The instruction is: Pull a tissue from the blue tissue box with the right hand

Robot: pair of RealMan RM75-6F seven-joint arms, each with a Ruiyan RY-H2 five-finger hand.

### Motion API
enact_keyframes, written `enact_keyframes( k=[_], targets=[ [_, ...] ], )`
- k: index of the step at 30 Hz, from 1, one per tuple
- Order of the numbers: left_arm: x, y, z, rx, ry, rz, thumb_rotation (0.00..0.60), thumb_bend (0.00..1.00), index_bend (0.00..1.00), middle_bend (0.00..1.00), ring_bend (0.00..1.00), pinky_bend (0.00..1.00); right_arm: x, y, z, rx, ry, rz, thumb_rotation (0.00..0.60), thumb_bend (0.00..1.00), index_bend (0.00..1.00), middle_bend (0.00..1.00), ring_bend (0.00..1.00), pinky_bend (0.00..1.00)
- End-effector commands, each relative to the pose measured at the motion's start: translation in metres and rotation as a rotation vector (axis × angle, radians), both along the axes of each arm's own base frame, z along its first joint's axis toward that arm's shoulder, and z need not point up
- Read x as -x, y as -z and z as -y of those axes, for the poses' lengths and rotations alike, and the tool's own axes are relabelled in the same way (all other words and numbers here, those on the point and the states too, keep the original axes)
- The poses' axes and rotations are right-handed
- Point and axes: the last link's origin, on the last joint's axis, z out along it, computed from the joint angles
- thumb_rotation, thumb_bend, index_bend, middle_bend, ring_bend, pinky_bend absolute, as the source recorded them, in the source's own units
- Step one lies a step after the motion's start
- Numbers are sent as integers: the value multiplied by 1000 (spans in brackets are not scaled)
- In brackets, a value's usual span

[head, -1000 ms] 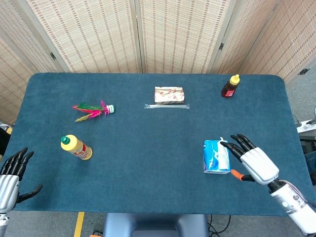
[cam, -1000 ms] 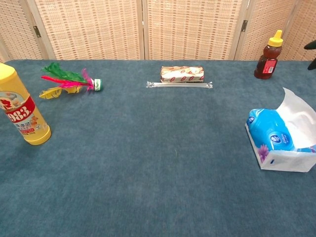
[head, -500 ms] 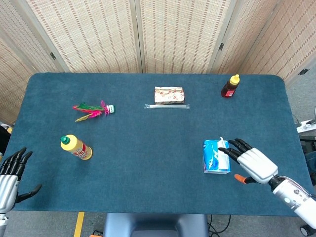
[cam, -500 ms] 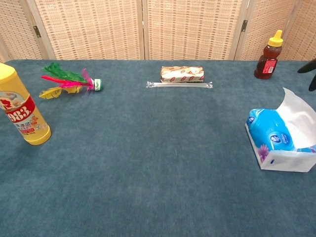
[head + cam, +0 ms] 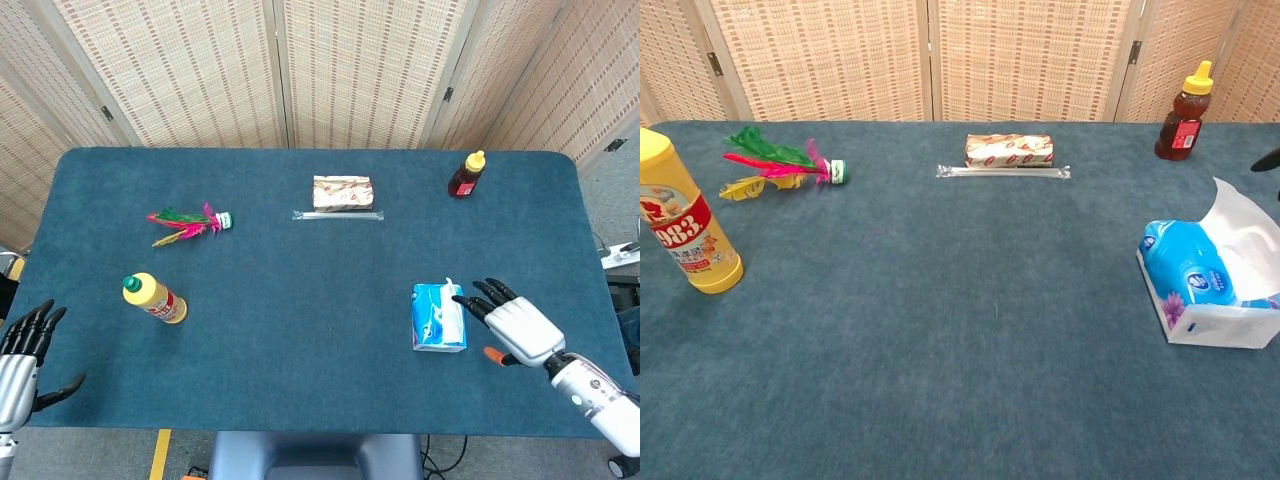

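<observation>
The blue tissue box (image 5: pixel 436 318) lies near the table's front right, with a white tissue (image 5: pixel 1243 243) standing up from its slot. My right hand (image 5: pixel 517 327) hovers just right of the box with fingers spread and nothing in them. Its dark fingertips (image 5: pixel 466 298) reach the box's right side, close to the tissue; I cannot tell whether they touch. In the chest view only one dark fingertip (image 5: pixel 1269 160) shows at the right edge. My left hand (image 5: pixel 22 348) hangs open off the table's front left corner, holding nothing.
A yellow bottle (image 5: pixel 154 298) stands at the front left, with a feathered shuttlecock (image 5: pixel 187 222) behind it. A wrapped packet (image 5: pixel 342 192) and a clear straw (image 5: pixel 337 214) sit at the back middle. A honey bottle (image 5: pixel 465 174) stands at the back right.
My right hand has come lower beside the tissue box and drawn back slightly to the right. The left hand and the objects have not moved.
</observation>
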Motion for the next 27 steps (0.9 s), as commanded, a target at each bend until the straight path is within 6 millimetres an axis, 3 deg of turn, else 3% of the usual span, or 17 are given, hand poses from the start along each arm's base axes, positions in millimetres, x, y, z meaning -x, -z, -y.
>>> enact_keyframes(
  k=[1,13,27],
  targets=[
    [0,1,0,3,1,-2,600,246,0,0,0,134,1,7,7,1,9,-16,600,204,94,220,0,67],
    [1,0,0,-3,-4,2,600,246,0,0,0,132,-12,24,15,-4,-73,-34,600,204,70,158,0,44],
    [3,-1,0,-12,-21,-6,600,246,0,0,0,131,-26,26,22,-67,-99,-60,600,205,57,154,0,36]
  ],
)
